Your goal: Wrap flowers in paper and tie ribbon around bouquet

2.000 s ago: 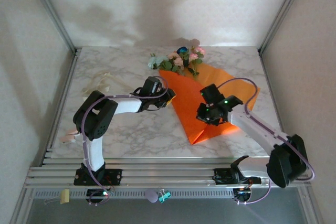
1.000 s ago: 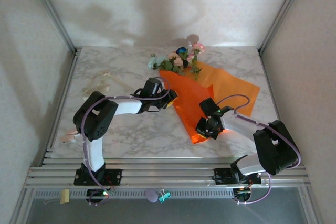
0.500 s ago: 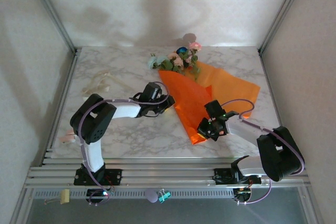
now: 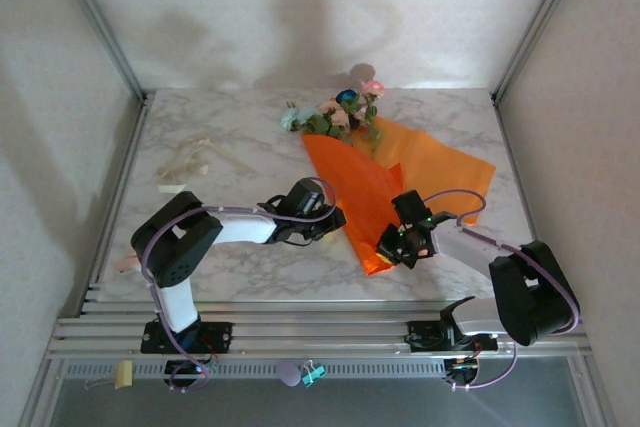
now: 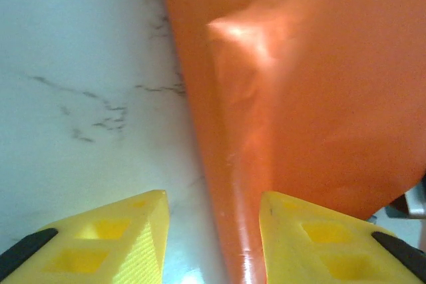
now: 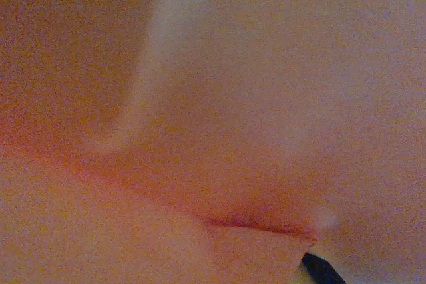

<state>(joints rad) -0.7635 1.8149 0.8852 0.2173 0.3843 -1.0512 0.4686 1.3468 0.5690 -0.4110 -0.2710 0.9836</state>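
The flowers [image 4: 343, 112] lie at the back of the table, pink, whitish and blue blooms sticking out past the paper. The orange paper [image 4: 370, 192] is folded over their stems, which are hidden, and narrows to a tip near the front. My left gripper [image 4: 336, 219] is open at the paper's left edge; in the left wrist view the folded edge [image 5: 229, 184] runs between the yellow fingers [image 5: 100, 247], one on marble, one over orange. My right gripper [image 4: 388, 247] sits at the paper's near tip, shut on it; orange paper [image 6: 213, 111] covers its wrist camera. The cream ribbon [image 4: 186, 159] lies far left.
The marble table [image 4: 240, 267] ends at metal rails along the front. Frame posts stand at the back corners. A flat part of the orange sheet [image 4: 450, 167] spreads to the right of the fold. A small pale scrap [image 4: 125, 264] lies at the table's left edge.
My left gripper slid toward the front and right along the paper's left edge. My right gripper went from the sheet's middle to its near tip, and the paper's near right part came in toward the tip.
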